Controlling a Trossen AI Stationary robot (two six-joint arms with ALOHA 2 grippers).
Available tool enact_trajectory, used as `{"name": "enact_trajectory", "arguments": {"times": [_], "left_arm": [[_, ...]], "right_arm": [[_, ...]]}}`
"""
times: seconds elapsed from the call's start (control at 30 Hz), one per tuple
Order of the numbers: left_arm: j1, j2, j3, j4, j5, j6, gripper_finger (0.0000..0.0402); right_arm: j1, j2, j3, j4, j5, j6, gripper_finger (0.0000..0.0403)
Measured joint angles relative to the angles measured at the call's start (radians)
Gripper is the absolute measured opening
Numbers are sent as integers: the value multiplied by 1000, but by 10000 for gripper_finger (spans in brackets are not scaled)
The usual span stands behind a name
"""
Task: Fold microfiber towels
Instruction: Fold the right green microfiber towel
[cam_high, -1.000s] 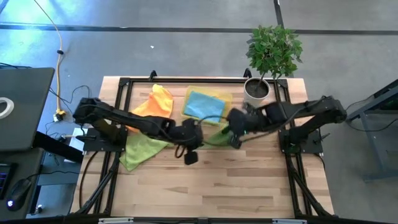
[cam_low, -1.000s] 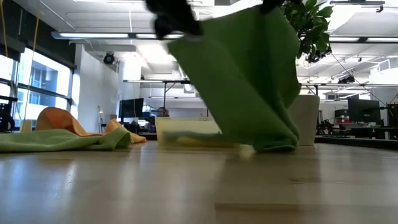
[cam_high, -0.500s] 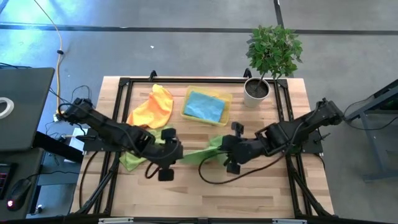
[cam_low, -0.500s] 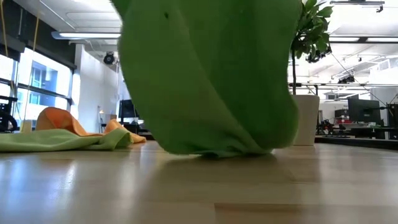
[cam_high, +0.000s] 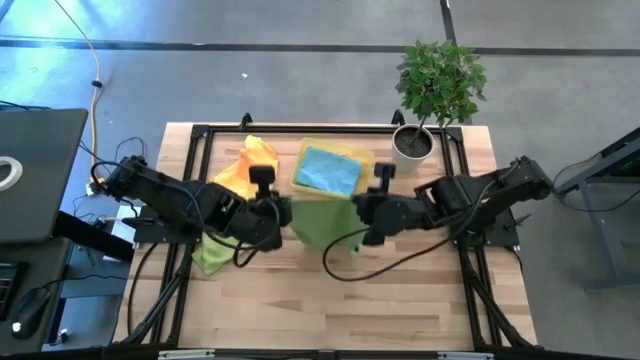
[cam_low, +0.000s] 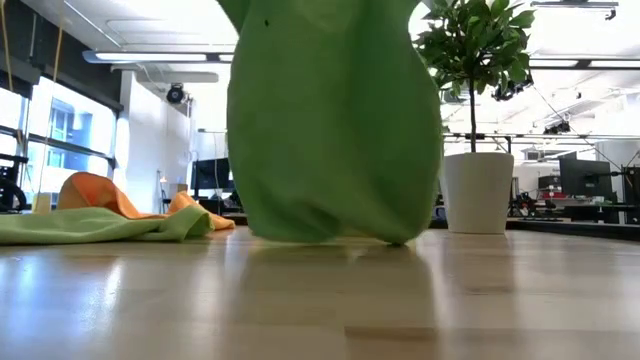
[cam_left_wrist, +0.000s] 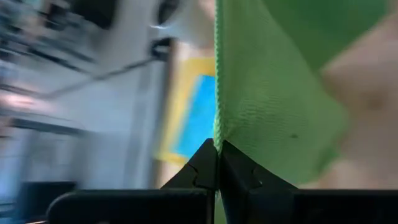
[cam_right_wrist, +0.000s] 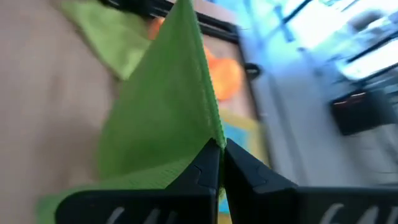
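Both grippers, left (cam_left_wrist: 217, 163) and right (cam_right_wrist: 221, 163), pinch the hanging green towel (cam_low: 335, 130) tight; its top is cut off.

Towel (cam_high: 322, 222) hanging between left gripper (cam_high: 277, 213) and right gripper (cam_high: 366, 210) over mid table (cam_high: 400, 300), tray (cam_high: 302, 160) behind it holding another towel (cam_high: 328, 170), two more towels (cam_high: 245, 168) heaped to the left, potted plant (cam_high: 420, 140) at back right corner

I count four towels: two green (cam_high: 322, 222) (cam_high: 215, 250), one orange (cam_high: 245, 172), one blue (cam_high: 328, 170); one yellow tray (cam_high: 302, 156); one potted plant (cam_high: 436, 88); two arms.
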Motion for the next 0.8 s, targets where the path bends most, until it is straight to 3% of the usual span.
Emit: {"name": "enact_trajectory", "arguments": {"times": [0.17, 0.27, 0.4, 0.57, 0.63, 0.7, 0.8], "left_arm": [[61, 0, 23, 8, -188, 186, 0], [77, 0, 58, 8, -198, 205, 0], [57, 0, 91, 7, -128, 208, 0], [14, 0, 117, -16, 165, 207, 0], [-3, 0, 119, -11, 213, 218, 0], [-13, 0, 119, -10, 109, 240, 0], [-9, 0, 119, 1, -208, 240, 0]], "right_arm": [[-63, 0, 28, -7, 74, -183, 0], [-82, 0, 55, -5, 118, -247, 0], [-78, 0, 78, -24, 90, -251, 0], [-54, 0, 110, -91, -200, -166, 0], [-48, 0, 129, -92, -269, -145, 0], [-41, 0, 149, -99, -182, -155, 0], [-40, 0, 161, -80, 103, -134, 0]]}}
